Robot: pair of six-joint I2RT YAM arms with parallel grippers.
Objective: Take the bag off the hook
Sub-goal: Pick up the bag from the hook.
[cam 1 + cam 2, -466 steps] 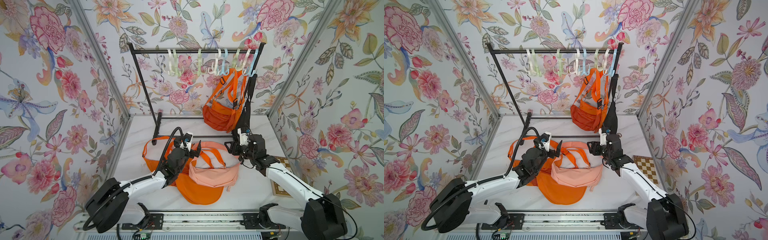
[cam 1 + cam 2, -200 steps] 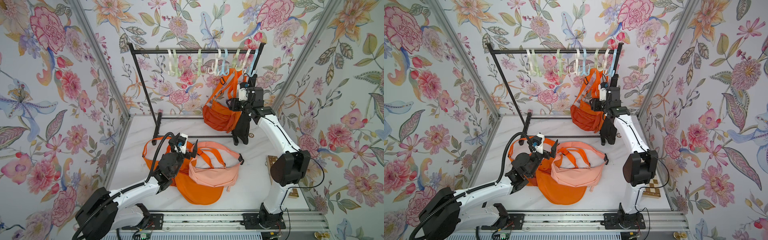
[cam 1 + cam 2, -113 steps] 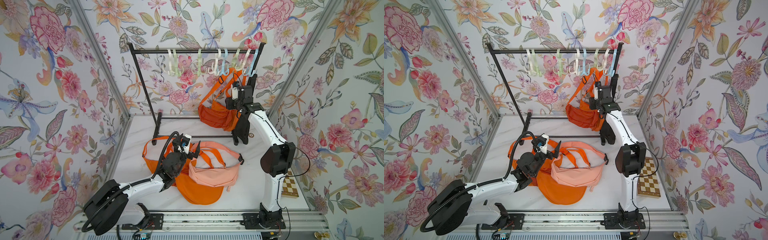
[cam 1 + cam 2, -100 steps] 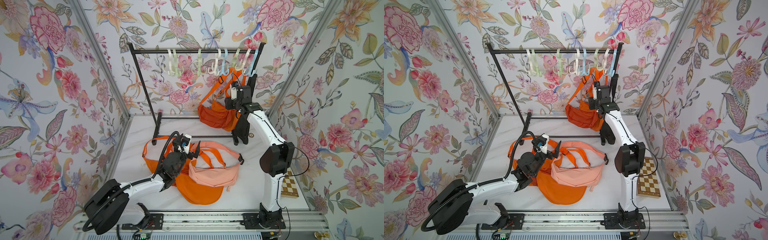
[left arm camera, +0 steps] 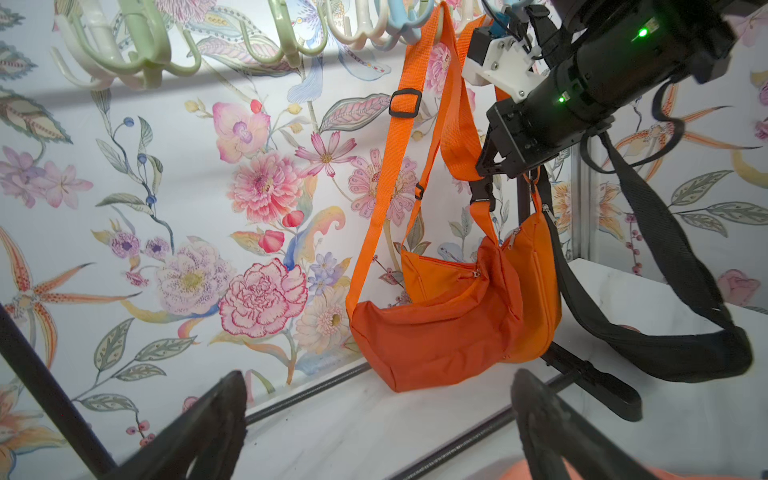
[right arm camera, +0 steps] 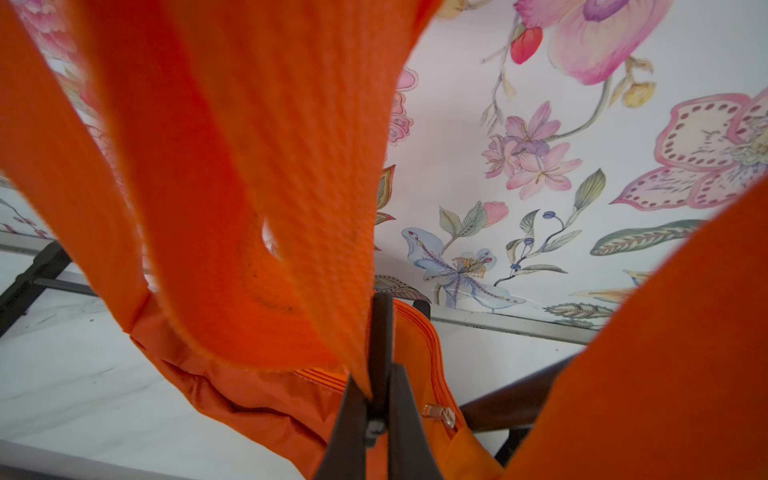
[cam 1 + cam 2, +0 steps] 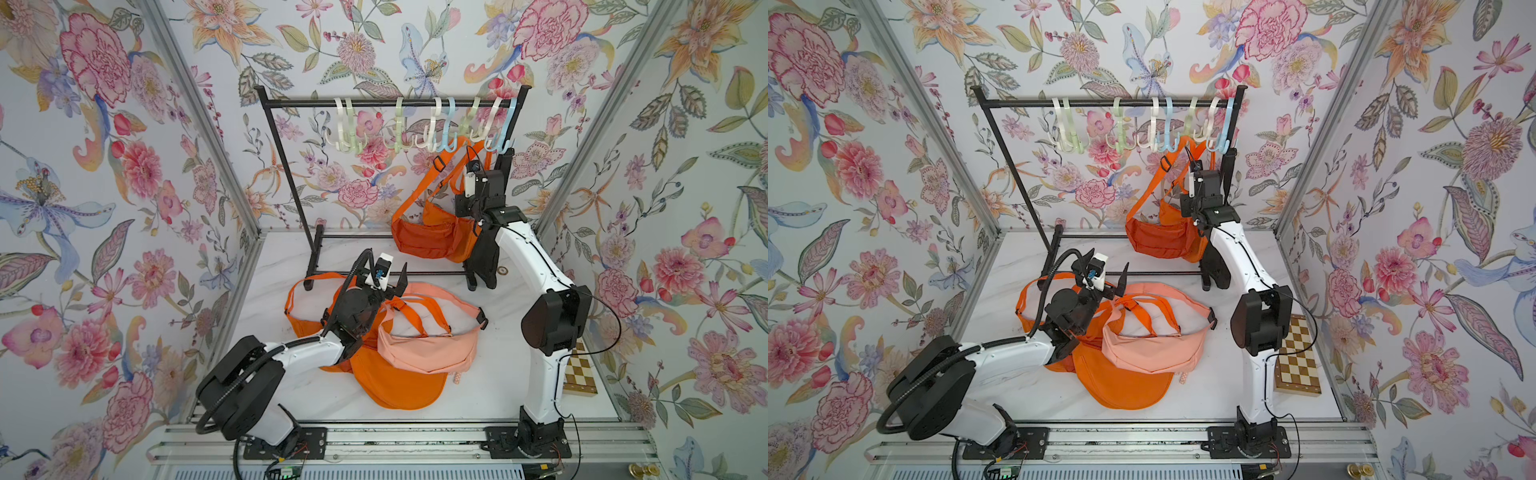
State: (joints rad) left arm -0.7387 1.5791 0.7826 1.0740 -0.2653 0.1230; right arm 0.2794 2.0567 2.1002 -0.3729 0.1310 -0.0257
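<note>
The bag (image 7: 428,243), a dark orange pouch, hangs right of centre in both top views. Its strap (image 7: 415,193) runs up to the row of pale hooks (image 7: 415,124) on the black rack (image 7: 299,104). The right arm (image 7: 523,257) rises from the lower right and reaches up to that strap. Just right of the bag, a black bag (image 7: 484,257) hangs at the rack's end. Lower centre, the left claw (image 7: 384,276) stands spread wide, grasping nothing. It is above a peach bag (image 7: 424,349) and loose orange bags (image 7: 399,386) lying on the white worktop (image 7: 490,386). A chequered board (image 7: 579,374) lies at the lower right.

In the left wrist view the bag fills the centre, its bottom low near the worktop. A lighter orange bag (image 5: 536,291) presses against it on the right. The strap climbs to the hooks at the top edge. At upper right the right claw (image 5: 485,164) is clenched on the strap just above a black buckle (image 5: 482,199). The left claw's own fingers (image 5: 216,415) stand far apart along the bottom edge.

In the right wrist view the right claw's fingers meet at bottom centre, pinching the edge of the orange strap. The strap fills the upper left, and the bag's zipped top lies just behind the fingers.
</note>
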